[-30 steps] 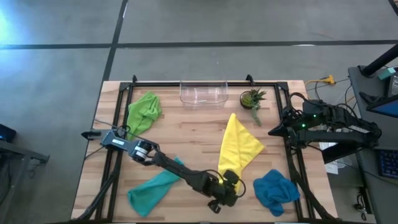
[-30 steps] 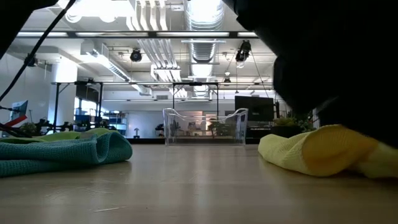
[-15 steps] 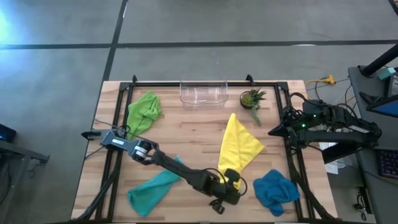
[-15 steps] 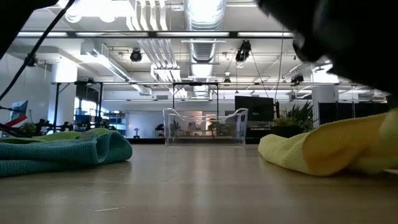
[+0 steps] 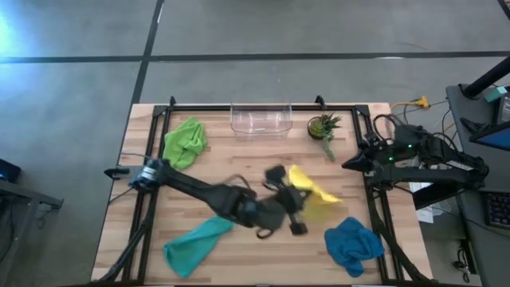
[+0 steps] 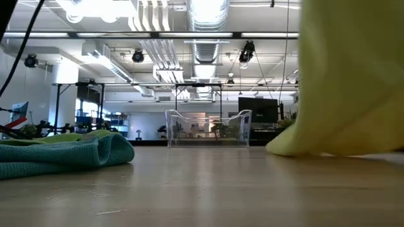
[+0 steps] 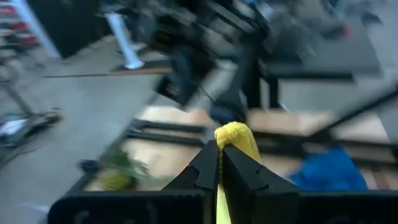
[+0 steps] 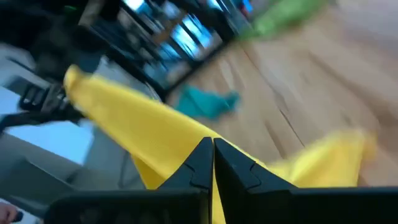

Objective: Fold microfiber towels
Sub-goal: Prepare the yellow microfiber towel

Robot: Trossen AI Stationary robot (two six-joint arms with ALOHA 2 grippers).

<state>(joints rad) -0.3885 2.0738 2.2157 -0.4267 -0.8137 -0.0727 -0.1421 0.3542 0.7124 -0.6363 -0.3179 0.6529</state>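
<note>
Right pincer (image 8: 211, 163) closed, yellow towel (image 8: 149, 134) ahead, teal towel (image 8: 205, 102) beyond

Left arm stretched across table centre, tool (image 7: 219, 163) shut (pinching cloth); right tool (image 8: 211, 158) shut.

Soft matt cloth yellow towel (image 5: 312, 194), nubbly teal towel (image 6: 63, 154), pale planked wooden table (image 5: 247, 163) showing grain, clear glossy plastic bin (image 5: 260, 119), matt black metal frame (image 5: 239, 107).

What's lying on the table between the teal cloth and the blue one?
In the high view, mostly bare wood lies between the teal towel and the blue towel. The left gripper, shut on the yellow towel, hangs slightly behind that stretch.
</note>
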